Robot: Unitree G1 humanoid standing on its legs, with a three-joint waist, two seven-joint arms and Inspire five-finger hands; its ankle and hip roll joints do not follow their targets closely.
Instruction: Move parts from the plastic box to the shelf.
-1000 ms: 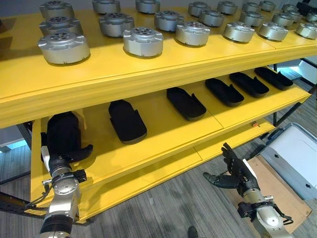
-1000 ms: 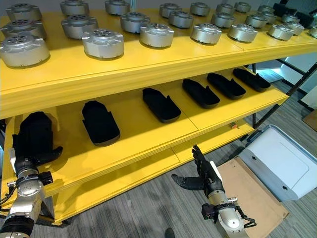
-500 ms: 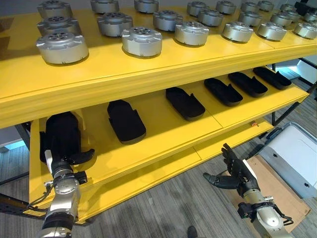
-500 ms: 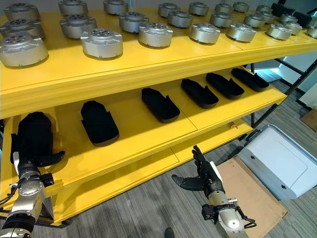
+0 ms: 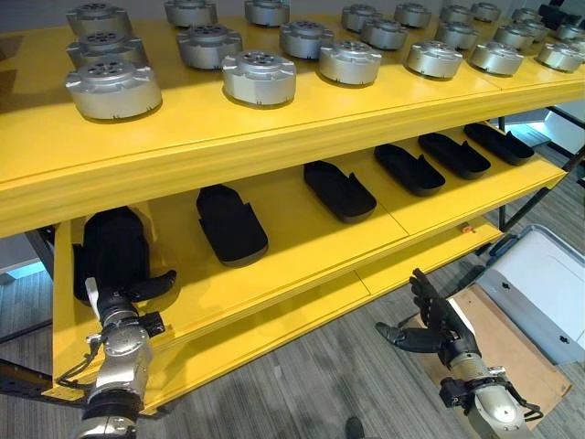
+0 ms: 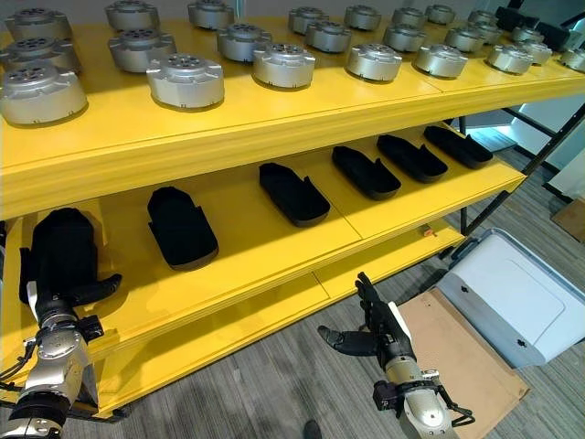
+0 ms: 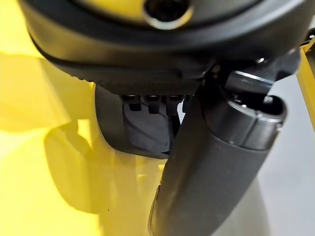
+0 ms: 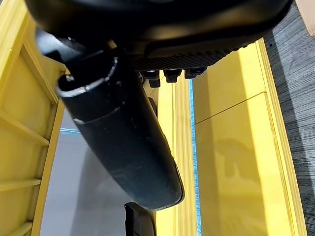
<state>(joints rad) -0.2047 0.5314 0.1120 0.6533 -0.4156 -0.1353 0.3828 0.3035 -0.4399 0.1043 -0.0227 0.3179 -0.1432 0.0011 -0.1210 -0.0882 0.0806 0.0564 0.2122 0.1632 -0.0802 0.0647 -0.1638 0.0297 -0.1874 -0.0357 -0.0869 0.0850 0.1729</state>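
placing step: left hand [image 5: 117,291] laid on black part [image 5: 111,249] at shelf [image 5: 302,240] end, grip unclear; right hand [image 5: 437,322] spread, empty; next, back to box [image 5: 539,291].

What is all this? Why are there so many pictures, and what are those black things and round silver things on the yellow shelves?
This is what a walking robot sees. Two pictures come from cameras in its head, looking down at a yellow shelf. Two more come from cameras on its wrists, very close to each robot hand.

On the top board stand many round silver metal parts. On the lower board lie black shoe-shaped parts in a row.

The left robot hand is at the lower board's left end, its fingers resting on the leftmost black part. I cannot tell whether it grips it.

The right robot hand hangs over the grey floor with fingers spread, holding nothing. Beside it sit a plastic box and a flat piece of cardboard.
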